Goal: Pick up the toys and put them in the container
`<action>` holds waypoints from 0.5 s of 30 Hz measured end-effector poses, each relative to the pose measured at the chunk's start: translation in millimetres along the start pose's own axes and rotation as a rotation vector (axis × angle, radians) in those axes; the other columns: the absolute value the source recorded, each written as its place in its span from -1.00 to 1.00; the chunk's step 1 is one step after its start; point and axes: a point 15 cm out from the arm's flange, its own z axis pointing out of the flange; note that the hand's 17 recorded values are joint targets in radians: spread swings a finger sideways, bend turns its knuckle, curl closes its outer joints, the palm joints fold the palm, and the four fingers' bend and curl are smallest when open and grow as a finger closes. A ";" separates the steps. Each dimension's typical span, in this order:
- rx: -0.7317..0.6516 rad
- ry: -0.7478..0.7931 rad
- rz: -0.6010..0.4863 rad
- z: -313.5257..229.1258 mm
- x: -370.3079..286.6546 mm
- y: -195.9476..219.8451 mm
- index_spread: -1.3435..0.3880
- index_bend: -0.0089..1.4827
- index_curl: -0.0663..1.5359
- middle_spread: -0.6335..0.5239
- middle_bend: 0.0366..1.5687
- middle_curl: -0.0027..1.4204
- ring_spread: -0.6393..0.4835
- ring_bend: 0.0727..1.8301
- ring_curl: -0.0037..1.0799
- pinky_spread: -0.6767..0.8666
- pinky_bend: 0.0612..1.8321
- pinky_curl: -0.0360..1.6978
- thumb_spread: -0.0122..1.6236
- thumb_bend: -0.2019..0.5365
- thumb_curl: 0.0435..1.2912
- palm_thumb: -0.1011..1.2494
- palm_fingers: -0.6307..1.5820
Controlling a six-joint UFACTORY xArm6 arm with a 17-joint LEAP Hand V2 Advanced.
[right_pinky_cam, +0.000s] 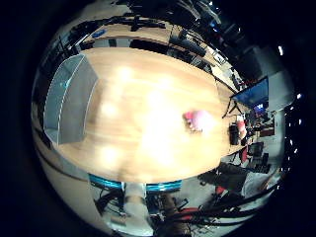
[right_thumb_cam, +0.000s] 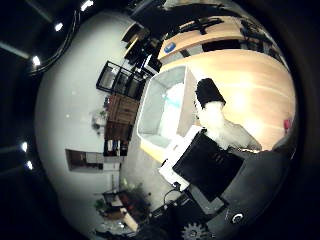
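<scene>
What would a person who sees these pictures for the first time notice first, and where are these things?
The eye falls first on the pink toy, lying alone on the wide wooden table toward one end. Next comes the grey container, which stands at the opposite end of the table, far from the toy. In the thumb side view, the hand with its black-tipped finger fills the foreground beside the container.

Robot hand (right_thumb_cam: 215,150) raised high, one black-tipped finger extended, holding nothing.
</scene>
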 end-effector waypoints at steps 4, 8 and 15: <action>0.006 0.001 -0.006 -2.3 -1.4 0.4 -0.17 -0.63 -0.36 -0.55 -0.81 -0.64 -0.54 -0.04 -0.52 0.10 -0.41 -0.96 0.25 -0.52 -0.23 -0.06 0.09; 0.013 -0.003 -0.004 -5.3 -4.2 1.0 -0.17 -0.63 -0.36 -0.55 -0.81 -0.64 -0.54 -0.04 -0.52 0.10 -0.41 -0.96 0.25 -0.52 -0.23 -0.06 0.09; 0.027 -0.001 0.010 -9.3 -0.9 1.9 -0.17 -0.63 -0.36 -0.55 -0.81 -0.64 -0.54 -0.04 -0.52 0.10 -0.41 -0.96 0.25 -0.52 -0.23 -0.05 0.09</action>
